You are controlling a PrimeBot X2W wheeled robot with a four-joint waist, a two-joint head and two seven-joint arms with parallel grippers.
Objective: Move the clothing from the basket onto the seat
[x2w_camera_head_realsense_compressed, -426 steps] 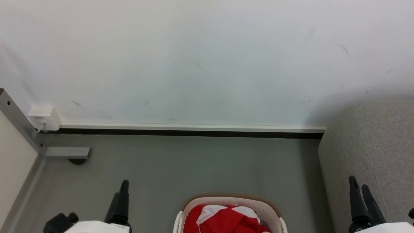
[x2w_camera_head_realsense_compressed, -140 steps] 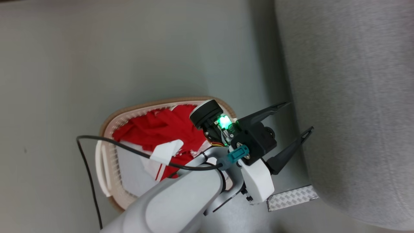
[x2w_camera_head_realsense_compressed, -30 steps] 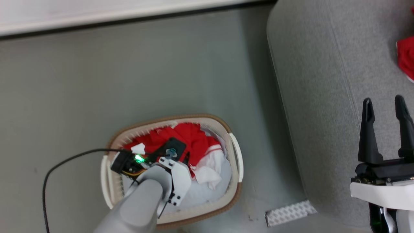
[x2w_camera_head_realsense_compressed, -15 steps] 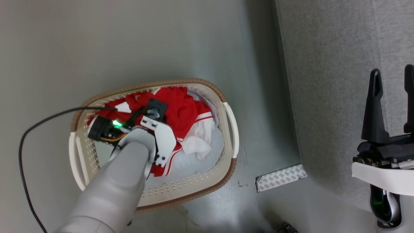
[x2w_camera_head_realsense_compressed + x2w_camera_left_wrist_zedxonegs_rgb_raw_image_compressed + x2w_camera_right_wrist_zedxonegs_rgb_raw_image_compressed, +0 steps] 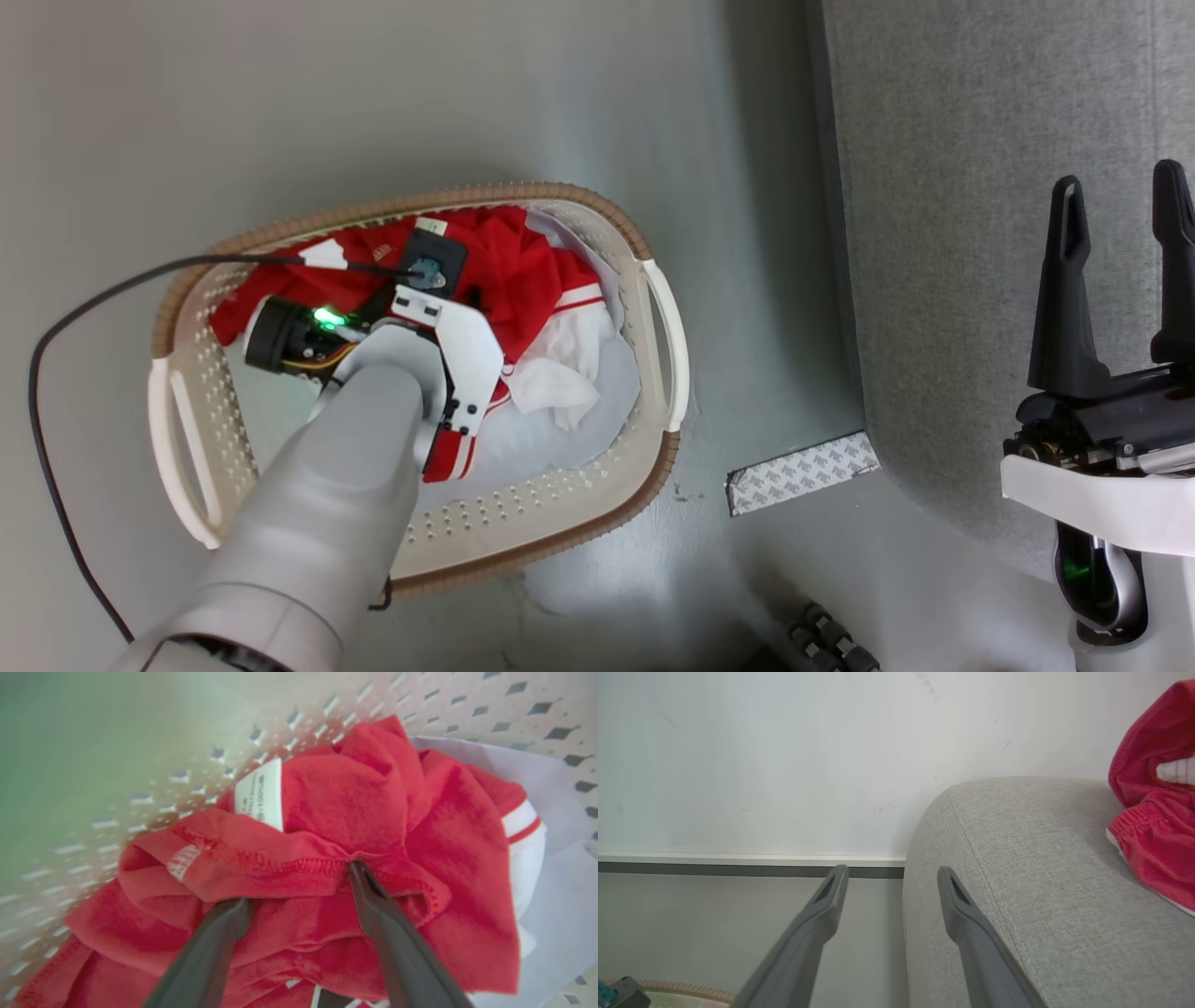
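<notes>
Left fingers (image 5: 390, 938) straddle a fold of red clothing (image 5: 355, 802).

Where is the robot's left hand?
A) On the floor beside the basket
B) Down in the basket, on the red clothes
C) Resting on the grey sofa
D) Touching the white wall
B: the left wrist view shows the left hand open, with its tips against the red clothing and the holey wall of the basket behind it.
</notes>
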